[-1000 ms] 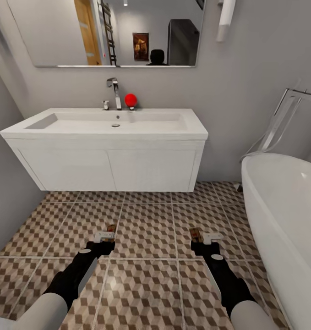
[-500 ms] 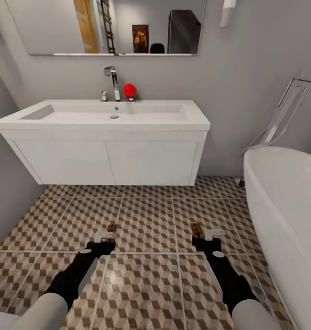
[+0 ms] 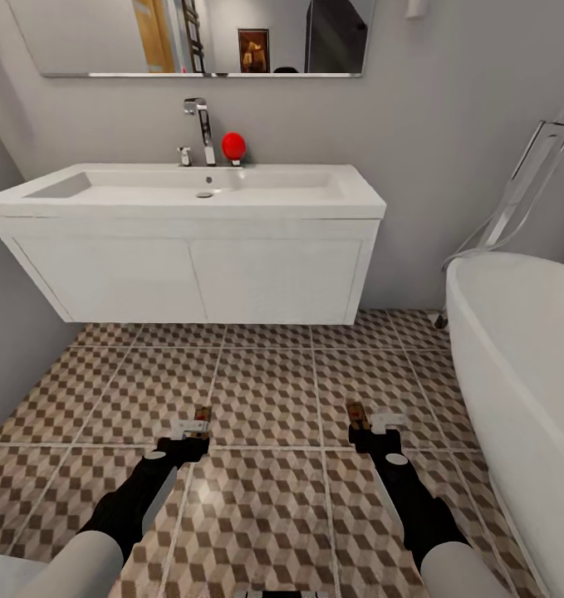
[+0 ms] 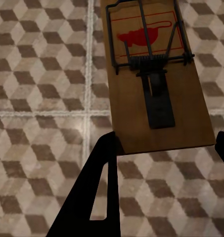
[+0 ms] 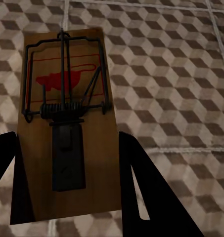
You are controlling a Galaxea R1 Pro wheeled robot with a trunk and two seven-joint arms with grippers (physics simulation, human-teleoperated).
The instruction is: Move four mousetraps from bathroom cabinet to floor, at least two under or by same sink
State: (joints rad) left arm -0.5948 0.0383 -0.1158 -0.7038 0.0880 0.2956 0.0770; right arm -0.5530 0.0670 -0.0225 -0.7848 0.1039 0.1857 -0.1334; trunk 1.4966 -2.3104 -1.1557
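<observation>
Facing the white sink [image 3: 190, 189], 2 arms are held out low over the bathroom floor [image 3: 265, 399]. The left hand [image 3: 192, 432] is closed on a mousetrap [image 4: 154, 74], its board pinched at the near end between dark fingers [image 4: 99, 182]. The right hand [image 3: 371, 428] is likewise clamped on a second mousetrap [image 5: 67, 128]. A white bathtub [image 3: 514, 365] is seen at the right.

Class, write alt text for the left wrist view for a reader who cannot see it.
A brown wooden mousetrap with dark wire, a spring and a red mouse mark is held at its near end between the left gripper's two black fingers. Behind it lies the bathroom floor of brown, beige and white cube-pattern tiles.
</observation>
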